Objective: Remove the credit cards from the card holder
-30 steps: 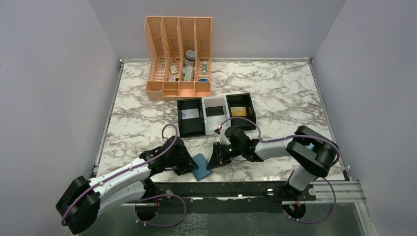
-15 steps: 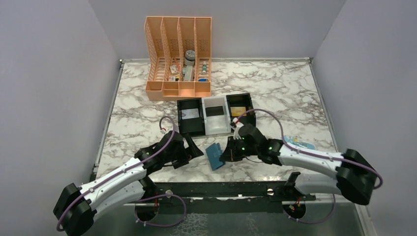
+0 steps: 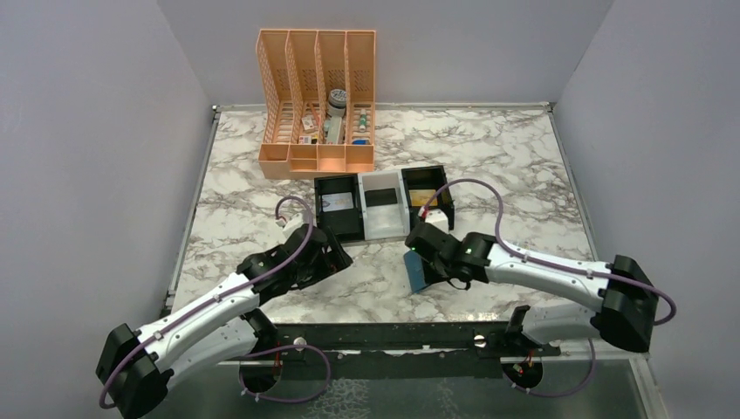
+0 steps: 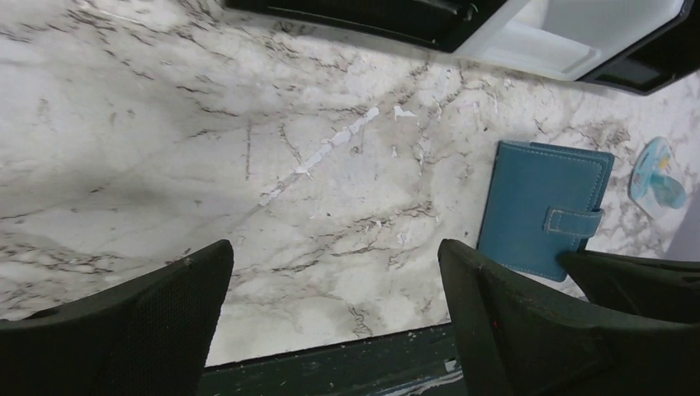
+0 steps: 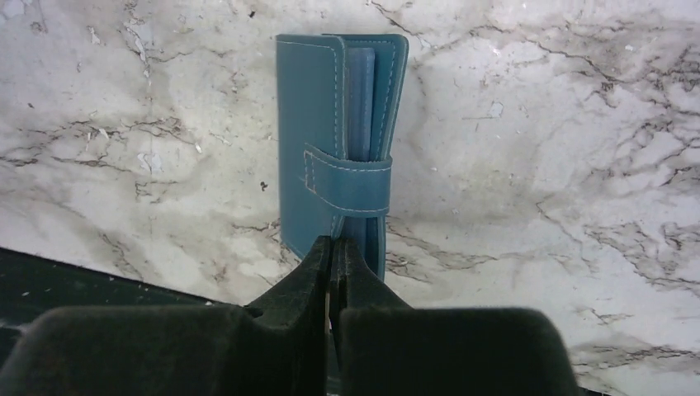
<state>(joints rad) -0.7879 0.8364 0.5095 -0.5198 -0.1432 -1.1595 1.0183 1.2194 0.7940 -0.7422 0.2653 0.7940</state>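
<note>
While your right gripper is pinching the closed blue card holder edge-up near the marble table's front edge, you should be drawing the empty, wide-open left gripper back away from the holder.

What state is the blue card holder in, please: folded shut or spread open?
Folded shut: the card holder has its strap wrapped over the open edge.

Plain pale grey walls enclose a white, grey-veined marble table on its left, far and right sides; light is even.
</note>
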